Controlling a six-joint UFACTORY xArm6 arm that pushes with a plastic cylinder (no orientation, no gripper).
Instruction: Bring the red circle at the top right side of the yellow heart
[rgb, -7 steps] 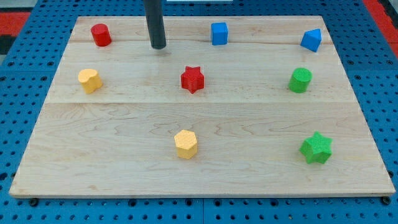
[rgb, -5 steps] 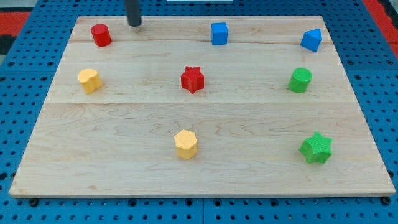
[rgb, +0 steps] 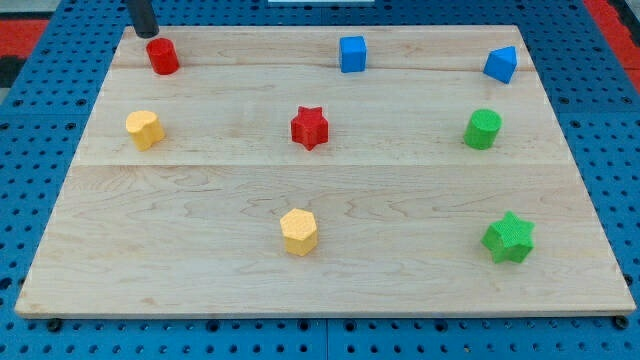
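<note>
The red circle (rgb: 162, 55) stands near the board's top left corner. The yellow heart (rgb: 144, 129) lies below it, at the view's left. My tip (rgb: 146, 33) is at the board's top edge, just above and slightly left of the red circle, very close to it; I cannot tell whether it touches.
A red star (rgb: 310, 127) sits mid-board. A blue cube (rgb: 352, 53) and a blue block (rgb: 501, 64) are along the top. A green cylinder (rgb: 483, 129) and green star (rgb: 509, 238) are at the right. A yellow hexagon (rgb: 299, 231) is at the bottom centre.
My tip has moved left and up along the board's top, from right of the red circle to just above it. No block has moved.
</note>
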